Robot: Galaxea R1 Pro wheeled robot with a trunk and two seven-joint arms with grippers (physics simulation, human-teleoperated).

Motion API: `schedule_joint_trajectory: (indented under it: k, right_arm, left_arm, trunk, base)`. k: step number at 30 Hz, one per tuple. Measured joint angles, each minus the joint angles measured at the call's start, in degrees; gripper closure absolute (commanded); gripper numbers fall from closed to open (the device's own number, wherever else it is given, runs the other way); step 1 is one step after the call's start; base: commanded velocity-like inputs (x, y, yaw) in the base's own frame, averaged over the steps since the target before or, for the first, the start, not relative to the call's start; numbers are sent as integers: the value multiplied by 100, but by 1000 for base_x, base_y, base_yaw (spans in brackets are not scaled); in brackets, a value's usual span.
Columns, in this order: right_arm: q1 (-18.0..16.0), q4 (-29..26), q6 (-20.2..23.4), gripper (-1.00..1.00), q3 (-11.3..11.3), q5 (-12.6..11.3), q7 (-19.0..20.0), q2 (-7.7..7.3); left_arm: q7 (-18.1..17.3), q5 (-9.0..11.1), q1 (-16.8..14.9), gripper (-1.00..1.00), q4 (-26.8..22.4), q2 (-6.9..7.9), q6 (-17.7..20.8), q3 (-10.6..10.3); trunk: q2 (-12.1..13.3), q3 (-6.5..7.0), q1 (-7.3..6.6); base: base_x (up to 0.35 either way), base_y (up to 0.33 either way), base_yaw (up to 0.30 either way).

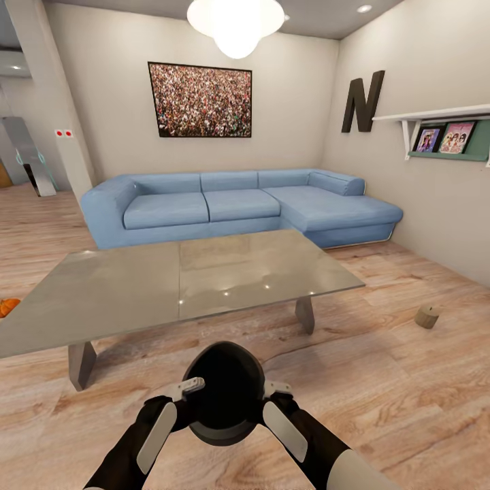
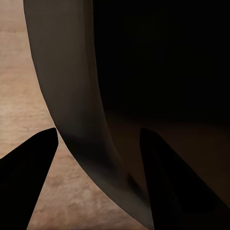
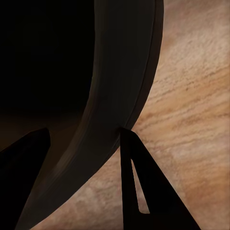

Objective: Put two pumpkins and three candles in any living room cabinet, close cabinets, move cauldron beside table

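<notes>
The black cauldron [image 1: 228, 388] hangs low in front of me above the wooden floor, just short of the glass-topped table [image 1: 136, 286]. My left gripper [image 1: 187, 389] is shut on its left rim and my right gripper [image 1: 275, 391] on its right rim. In the left wrist view the cauldron's rim [image 2: 81, 120] runs between the two dark fingers of the left gripper [image 2: 98, 139]. The right wrist view has the cauldron's rim [image 3: 120, 96] likewise inside the right gripper [image 3: 85, 136]. An orange pumpkin [image 1: 8, 306] peeks in at the left edge. A candle [image 1: 427, 316] lies on the floor at the right.
A blue corner sofa [image 1: 238, 204] stands behind the table against the back wall. A white wall shelf [image 1: 442, 116] with pictures hangs on the right wall. Open wooden floor [image 1: 408, 381] stretches to the right of the table.
</notes>
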Motion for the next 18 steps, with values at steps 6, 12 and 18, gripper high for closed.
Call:
schedule_joint_trajectory:
  k: [6, 12, 18]
  right_arm:
    - [-1, -3, -4, 100, 1, 0, 1, 0]
    - [-1, -5, -11, 100, 1, -1, 2, 1]
    - [0, -3, -3, 100, -1, 1, 2, 0]
  left_arm:
    - [0, -9, 3, 100, -13, 0, 2, 2]
    - [0, -15, 1, 100, -19, 1, 4, 2]
    - [0, -7, -1, 100, -8, 0, 4, 1]
  trunk:
    - [-42, -18, 22]
    - [-80, -36, 44]
    - [-89, -169, 60]
  base:
    - [0, 0, 0]
    - [0, 0, 0]
    - [0, 0, 0]
